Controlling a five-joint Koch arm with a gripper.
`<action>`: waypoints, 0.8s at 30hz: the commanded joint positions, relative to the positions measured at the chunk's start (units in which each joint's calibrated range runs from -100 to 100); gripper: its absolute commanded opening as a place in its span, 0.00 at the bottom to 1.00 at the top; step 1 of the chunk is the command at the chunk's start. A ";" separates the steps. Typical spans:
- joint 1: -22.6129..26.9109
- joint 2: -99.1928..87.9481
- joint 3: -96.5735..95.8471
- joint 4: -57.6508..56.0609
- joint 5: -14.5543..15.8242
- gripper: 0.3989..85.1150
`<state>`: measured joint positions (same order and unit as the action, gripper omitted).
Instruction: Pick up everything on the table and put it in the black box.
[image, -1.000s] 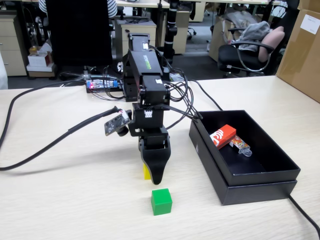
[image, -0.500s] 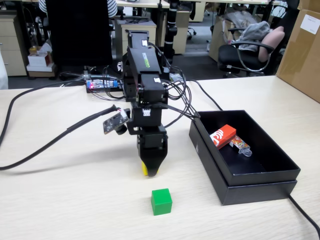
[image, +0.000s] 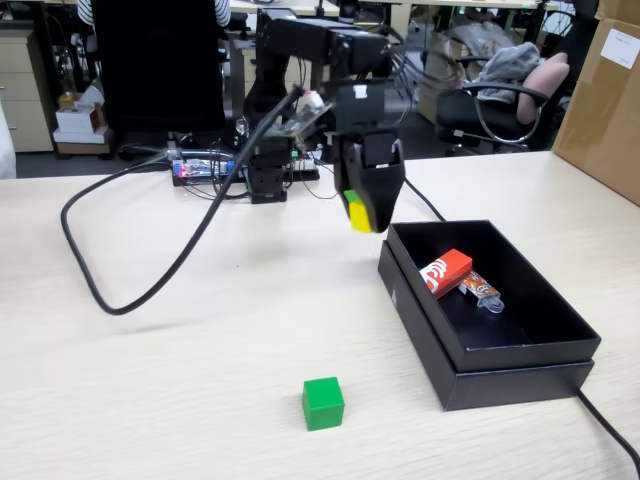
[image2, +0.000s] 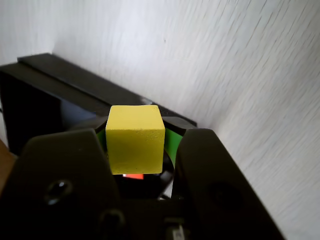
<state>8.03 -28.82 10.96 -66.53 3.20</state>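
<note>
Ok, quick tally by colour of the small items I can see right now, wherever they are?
Yellow: 1, the cube held in the fingers, in the air beside the box.
Green: 1, the cube on the table.
Red: 1, the block in the box.
Multicoloured: 1, the stick in the box.
Total: 4.

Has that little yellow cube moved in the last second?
Yes. The yellow cube, clamped in the end effector, rose off the table and went right, toward the black box.
</note>
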 joint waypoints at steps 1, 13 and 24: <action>1.66 -4.29 6.18 -0.38 0.24 0.03; 7.47 14.76 23.95 -0.38 2.39 0.02; 6.20 28.41 21.86 0.14 3.27 0.05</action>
<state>14.73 -0.06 29.41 -66.61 6.62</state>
